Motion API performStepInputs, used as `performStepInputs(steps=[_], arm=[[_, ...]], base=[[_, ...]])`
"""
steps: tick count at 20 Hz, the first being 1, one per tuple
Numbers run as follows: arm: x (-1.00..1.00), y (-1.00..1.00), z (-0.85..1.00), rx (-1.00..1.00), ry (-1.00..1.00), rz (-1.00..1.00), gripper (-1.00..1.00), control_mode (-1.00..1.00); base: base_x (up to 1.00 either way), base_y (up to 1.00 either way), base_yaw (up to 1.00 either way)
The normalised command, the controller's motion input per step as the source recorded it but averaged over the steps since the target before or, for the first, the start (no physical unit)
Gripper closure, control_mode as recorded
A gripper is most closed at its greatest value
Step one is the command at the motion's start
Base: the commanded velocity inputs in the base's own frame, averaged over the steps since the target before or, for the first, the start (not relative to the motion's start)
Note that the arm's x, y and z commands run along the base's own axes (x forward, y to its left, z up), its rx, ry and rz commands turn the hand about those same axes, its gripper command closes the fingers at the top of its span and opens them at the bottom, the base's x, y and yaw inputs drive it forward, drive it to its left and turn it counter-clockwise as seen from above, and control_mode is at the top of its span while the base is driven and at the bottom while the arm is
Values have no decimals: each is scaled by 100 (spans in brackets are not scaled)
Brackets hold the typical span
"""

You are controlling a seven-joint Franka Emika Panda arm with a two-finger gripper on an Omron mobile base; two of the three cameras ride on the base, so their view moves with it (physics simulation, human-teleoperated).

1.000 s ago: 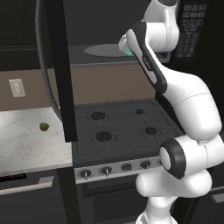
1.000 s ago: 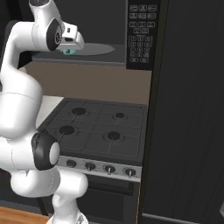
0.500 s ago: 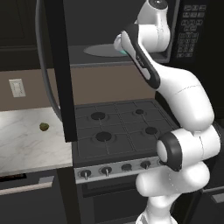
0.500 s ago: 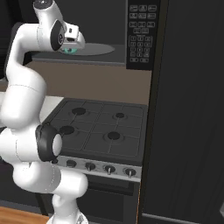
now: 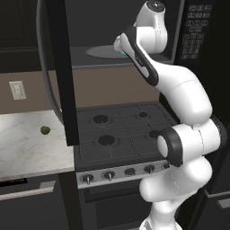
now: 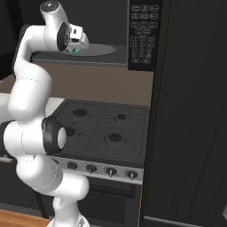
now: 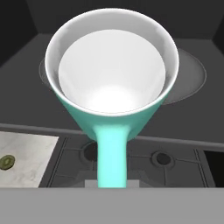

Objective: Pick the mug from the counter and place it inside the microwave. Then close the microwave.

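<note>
- The microwave (image 5: 134, 31) is the landmark: a big black box mounted above the stovetop (image 5: 123, 134), its door (image 5: 60, 72) swung wide open to the left with the curved handle (image 5: 45, 58) on the outer face, its keypad panel (image 6: 141, 33) on the right.
- The counter (image 5: 27, 143) lies below the microwave and to its left, beside the stovetop; a small olive-brown lump (image 5: 45, 130) sits on the marble, well clear of the work.
- The round grey turntable (image 7: 192, 74) lies on the microwave's floor, bare where it shows on either side of the mug.
- The mug (image 7: 113, 83), teal outside and white inside, is off the counter and held at the microwave's mouth, above the near part of the turntable; its handle points back toward the hand.
- The gripper (image 6: 76, 44) is clenched on the mug by that handle.
- Step in hand, as I judge it: carrying the mug in, the placing half of the task, with the door not yet closed.
- The next move likely calls for reaching a little deeper, lowering until the mug's base rests on the turntable, letting go, then backing out before pushing the door shut.
</note>
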Motion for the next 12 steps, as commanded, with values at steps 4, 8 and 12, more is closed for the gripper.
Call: performStepInputs(steps=[4,8,12], arm=[[34,1,-5,0,0,0,100,-100],[32,0,-11,0,0,0,100,-100],[35,0,-7,0,0,0,100,-100]], base=[[0,0,0],[0,0,0],[0,0,0]])
